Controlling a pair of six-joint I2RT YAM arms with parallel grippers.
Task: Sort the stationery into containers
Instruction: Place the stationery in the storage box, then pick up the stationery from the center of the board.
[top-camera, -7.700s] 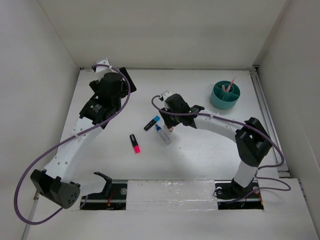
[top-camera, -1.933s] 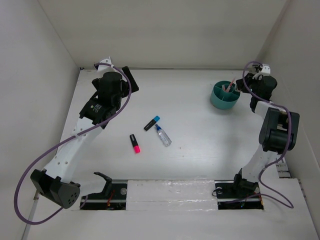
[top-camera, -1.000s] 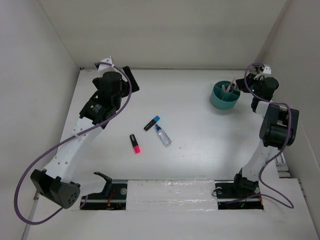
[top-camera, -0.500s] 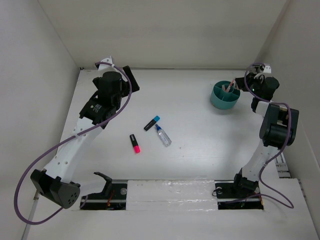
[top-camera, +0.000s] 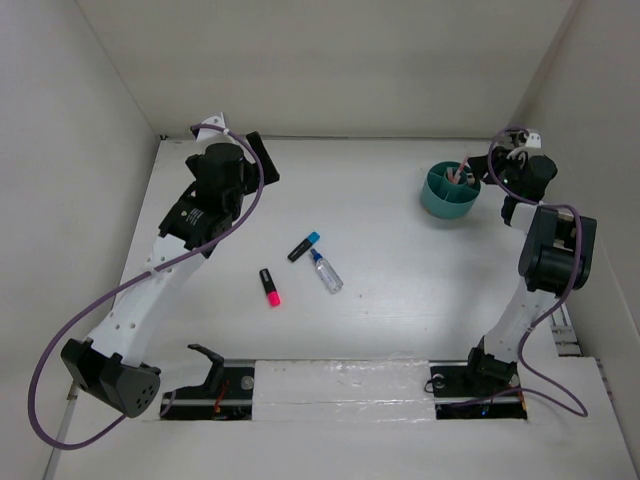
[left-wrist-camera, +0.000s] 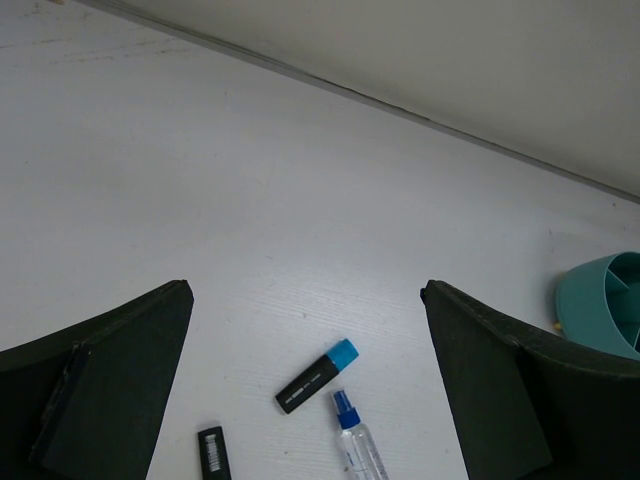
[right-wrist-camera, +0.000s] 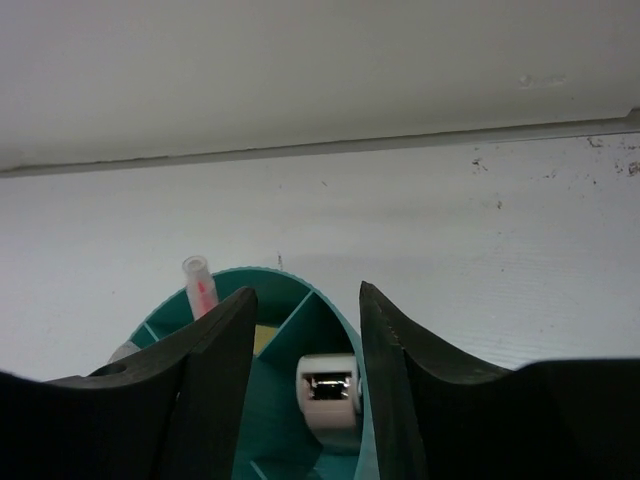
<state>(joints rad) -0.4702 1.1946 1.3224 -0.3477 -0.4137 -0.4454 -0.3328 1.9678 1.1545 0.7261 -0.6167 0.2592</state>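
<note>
The teal organiser (top-camera: 432, 203) stands at the far right, with a pink pencil (top-camera: 462, 168) upright in it. My right gripper (top-camera: 477, 177) is over its right rim. In the right wrist view the fingers (right-wrist-camera: 215, 350) are apart and astride the organiser's rim (right-wrist-camera: 262, 271). A small white item (right-wrist-camera: 328, 390) lies loose in an outer compartment between them. The blue-capped marker (top-camera: 304, 246), clear bottle (top-camera: 326, 271) and pink-capped marker (top-camera: 269, 286) lie mid-table. My left gripper (top-camera: 258, 160) is open and empty at the far left, above the table.
White walls close in the table on three sides. A metal rail (top-camera: 530, 230) runs along the right edge beside the organiser. In the left wrist view the blue-capped marker (left-wrist-camera: 318, 375), the bottle (left-wrist-camera: 358, 445) and the organiser's edge (left-wrist-camera: 610, 315) show below the open fingers.
My right gripper has gone from the table's middle, beside the bottle, to the organiser at the far right, and has barely moved in the last second. The left arm has not moved.
</note>
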